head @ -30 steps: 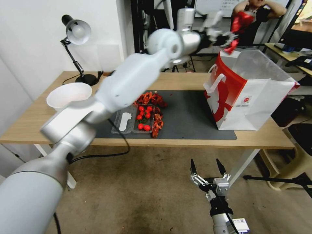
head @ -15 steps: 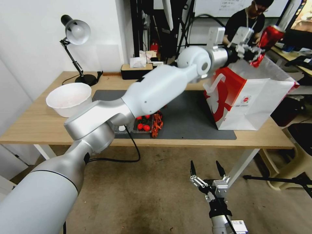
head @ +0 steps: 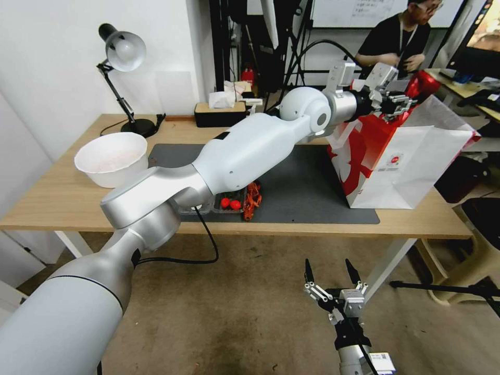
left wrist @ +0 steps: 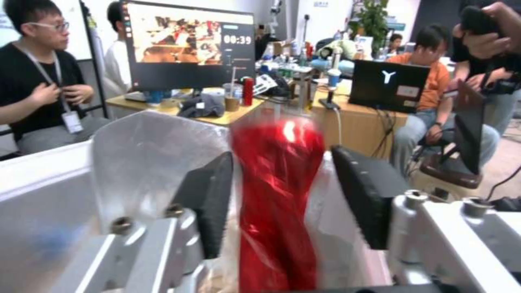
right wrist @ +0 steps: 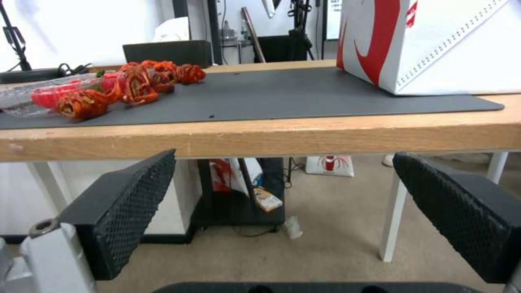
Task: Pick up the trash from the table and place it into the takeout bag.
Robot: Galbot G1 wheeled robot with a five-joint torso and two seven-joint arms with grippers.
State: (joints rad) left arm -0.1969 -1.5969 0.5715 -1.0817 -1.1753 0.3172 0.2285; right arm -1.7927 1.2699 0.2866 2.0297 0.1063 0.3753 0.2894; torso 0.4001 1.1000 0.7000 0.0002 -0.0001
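Observation:
The crushed red can (head: 423,83) sits between the fingers of my left gripper (head: 403,101), right above the open mouth of the takeout bag (head: 411,166). In the left wrist view the can (left wrist: 276,195) is blurred, with a thin gap to each black pad (left wrist: 209,203), so the gripper (left wrist: 279,156) is open; the bag's silvery lining (left wrist: 146,154) lies behind. A pale round paper bowl (head: 110,156) stands on the table (head: 52,203) at the left. My right gripper (head: 333,271) hangs open and empty below the table's front edge.
A clear tray of red tomatoes and crayfish shells (head: 234,200) lies on the dark mat (head: 307,192), partly hidden by my left arm. A desk lamp (head: 122,52) and a dark tissue box (head: 219,114) stand at the back. The bag (right wrist: 450,44) stands upright at the mat's right end.
My left arm swung right and dropped toward the bag's mouth with the red can. The fingers have parted from the can. The right arm stayed put.

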